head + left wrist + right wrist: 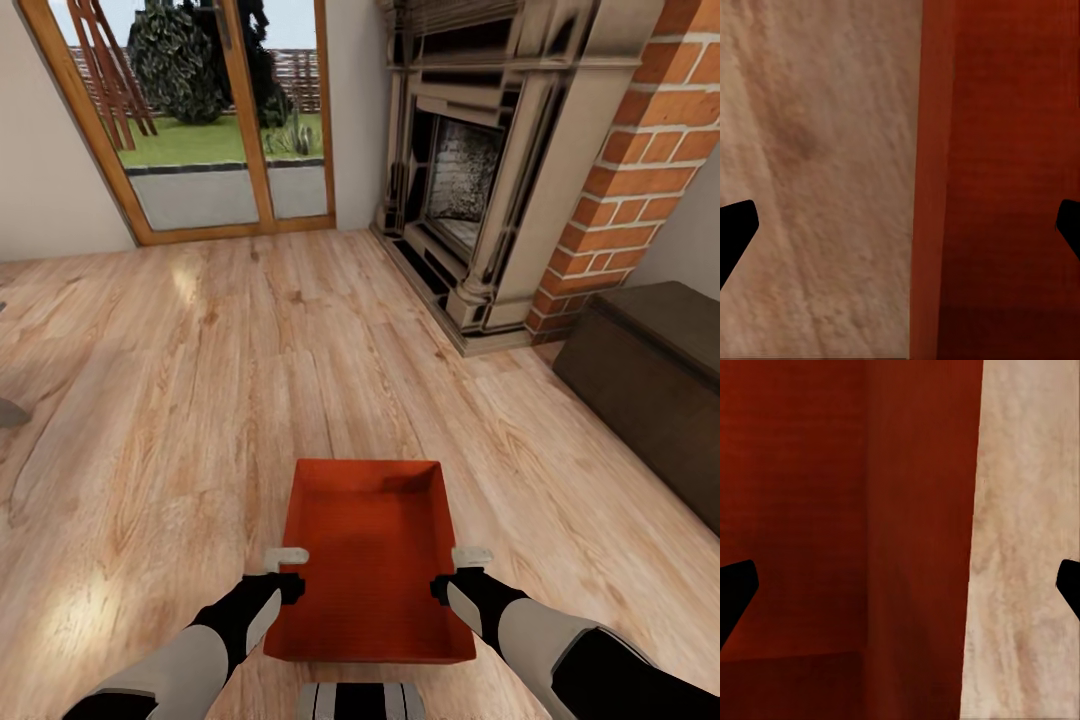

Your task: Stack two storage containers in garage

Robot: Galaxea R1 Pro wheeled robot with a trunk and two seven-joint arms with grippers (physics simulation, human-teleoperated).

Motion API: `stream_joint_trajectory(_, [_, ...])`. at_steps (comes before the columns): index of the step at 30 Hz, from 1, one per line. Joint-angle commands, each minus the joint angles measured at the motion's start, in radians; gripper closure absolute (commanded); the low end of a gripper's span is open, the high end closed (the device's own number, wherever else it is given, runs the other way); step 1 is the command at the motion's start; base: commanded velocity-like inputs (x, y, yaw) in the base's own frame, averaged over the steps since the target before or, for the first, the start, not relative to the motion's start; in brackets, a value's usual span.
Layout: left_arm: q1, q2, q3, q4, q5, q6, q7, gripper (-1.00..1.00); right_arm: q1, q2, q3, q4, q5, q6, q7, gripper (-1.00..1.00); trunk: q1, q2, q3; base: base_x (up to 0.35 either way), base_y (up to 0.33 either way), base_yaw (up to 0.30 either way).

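One orange-red storage container (368, 560) lies on the light wood plank floor (200, 380) of the living room, just in front of me, open side up and with nothing inside. My left gripper (287, 572) is open and straddles its left wall (934, 180). My right gripper (455, 574) is open astride the right wall (922, 540). In both wrist views the black fingertips (736, 225) (736, 585) stand far apart, one inside the bin and one over the floor. The second container and the garage are out of view.
A stone fireplace (480, 180) with a red brick column (640, 170) stands ahead on the right. A low dark-brown cabinet (650, 380) lies close on the right. Glass doors (220, 110) are at the far left. A grey object (10, 410) pokes in at the left edge.
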Motion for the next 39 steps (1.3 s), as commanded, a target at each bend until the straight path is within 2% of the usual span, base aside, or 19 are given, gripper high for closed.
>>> stream_joint_trajectory(1, [0.0,0.0,-0.002,-0.002,0.003,0.006,0.004,-1.0,0.0,0.0,0.009,-0.002,-0.006,0.007,-0.005,-1.0,0.0,-0.001,-0.005,0.0,0.0,0.0])
stream_joint_trajectory(4, [0.0,0.0,-0.002,-0.002,0.003,0.006,0.005,-1.0,0.0,0.0,0.009,-0.002,-0.006,0.007,-0.005,-1.0,0.002,-0.001,-0.016,0.0,0.0,0.0])
stream_joint_trajectory(14, [0.0,0.0,-0.002,-0.002,0.003,0.006,0.004,-1.0,0.0,0.0,0.009,-0.002,-0.006,0.006,-0.005,-1.0,0.002,-0.001,-0.016,0.0,0.0,0.0])
stream_joint_trajectory(17, [0.0,0.0,-0.002,-0.002,0.003,0.006,0.005,-1.0,0.0,0.001,0.009,-0.002,-0.006,0.006,-0.005,-1.0,0.003,-0.002,-0.028,0.0,0.0,0.0])
stream_joint_trajectory(39, [0.0,0.0,-0.003,-0.004,0.0,0.006,0.013,-1.0,0.001,0.0,0.009,-0.003,-0.005,0.005,-0.004,-1.0,0.003,-0.002,-0.028,0.0,0.0,0.0])
